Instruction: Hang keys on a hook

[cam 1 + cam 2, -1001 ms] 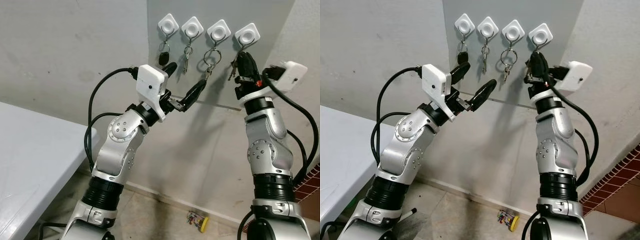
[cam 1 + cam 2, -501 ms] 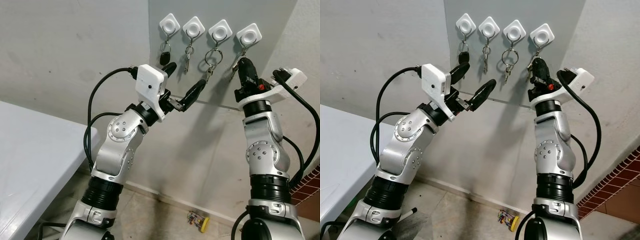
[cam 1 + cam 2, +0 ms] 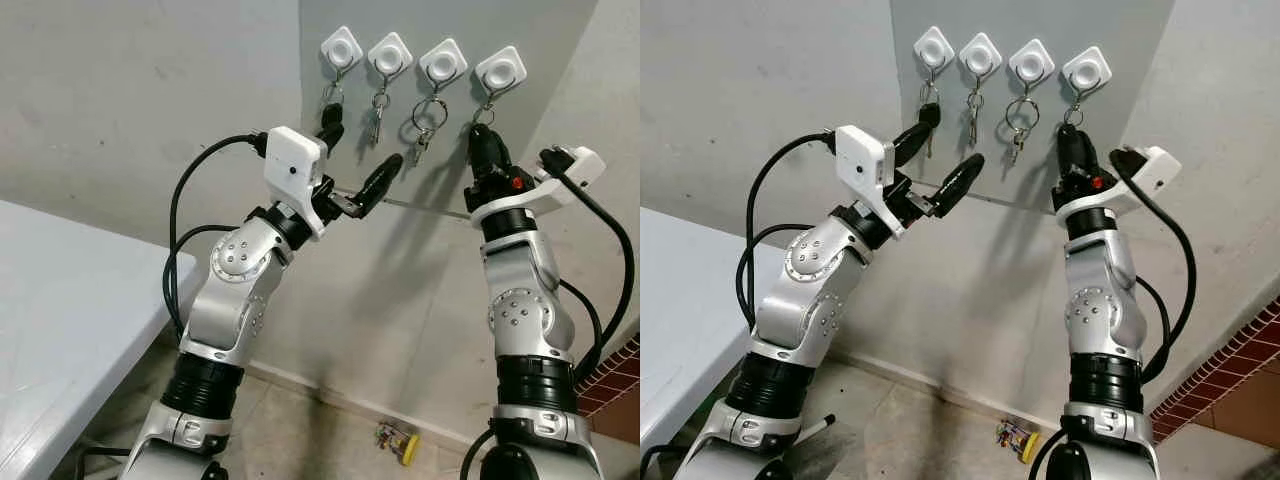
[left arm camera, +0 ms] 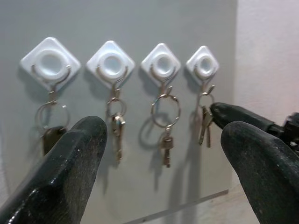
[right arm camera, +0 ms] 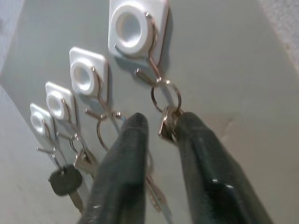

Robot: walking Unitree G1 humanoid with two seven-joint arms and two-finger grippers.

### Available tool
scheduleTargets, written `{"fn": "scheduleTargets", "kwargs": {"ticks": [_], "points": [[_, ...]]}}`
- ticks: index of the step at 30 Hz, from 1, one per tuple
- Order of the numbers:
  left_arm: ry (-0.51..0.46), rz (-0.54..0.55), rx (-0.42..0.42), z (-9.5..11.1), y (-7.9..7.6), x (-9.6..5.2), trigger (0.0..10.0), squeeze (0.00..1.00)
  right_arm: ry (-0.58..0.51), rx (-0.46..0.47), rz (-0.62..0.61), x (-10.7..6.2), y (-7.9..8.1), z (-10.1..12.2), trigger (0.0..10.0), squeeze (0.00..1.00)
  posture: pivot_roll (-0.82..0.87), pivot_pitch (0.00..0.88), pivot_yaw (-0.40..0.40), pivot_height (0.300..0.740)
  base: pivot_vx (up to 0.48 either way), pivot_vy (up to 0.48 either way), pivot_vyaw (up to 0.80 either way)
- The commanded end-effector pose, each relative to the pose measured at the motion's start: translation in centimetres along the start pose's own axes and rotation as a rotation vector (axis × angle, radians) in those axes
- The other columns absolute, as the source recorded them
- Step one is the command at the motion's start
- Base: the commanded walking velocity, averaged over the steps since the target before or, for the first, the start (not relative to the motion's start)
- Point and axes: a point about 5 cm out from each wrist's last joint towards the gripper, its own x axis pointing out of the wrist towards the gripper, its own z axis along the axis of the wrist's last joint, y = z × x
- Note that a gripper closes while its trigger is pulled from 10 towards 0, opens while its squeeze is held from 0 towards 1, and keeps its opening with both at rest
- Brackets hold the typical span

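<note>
keys point(image 5: 167, 122) hang by their ring from the last hook point(image 5: 150, 65) of four, between the parted fingers of the right gripper point(image 5: 156, 127). left gripper point(image 3: 358, 152) hovers open, near the first two hooks.

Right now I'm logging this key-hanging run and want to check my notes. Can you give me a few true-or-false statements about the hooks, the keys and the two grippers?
1. Four white hooks are on the wall. True.
2. One hook is bare. False: each hook carries a key ring.
3. The right gripper is just below the rightmost hook, by its keys. True.
4. The left gripper is shut on a key. False: its fingers are apart and hold nothing.
5. The leftmost ring carries a black-headed key. True.
</note>
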Motion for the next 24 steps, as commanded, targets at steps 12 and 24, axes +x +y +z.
{"fn": "scheduleTargets", "kwargs": {"ticks": [12,24], "points": [[0.108,0.136,0.009,-3.2,1.6,-1.3,10.0,0.0,0.06,-0.087,-0.012,-2.3,-0.4,-1.9,10.0,1.0,-0.03,0.0,0.014,0.74,0.0,0.0,0.0],[0.432,0.345,-0.001,-12.1,3.1,-7.0,10.0,0.0,0.297,-0.229,-0.14,-8.5,-4.4,-7.6,10.0,1.0,-0.04,0.0,0.023,0.74,0.0,0.0,0.0]]}}
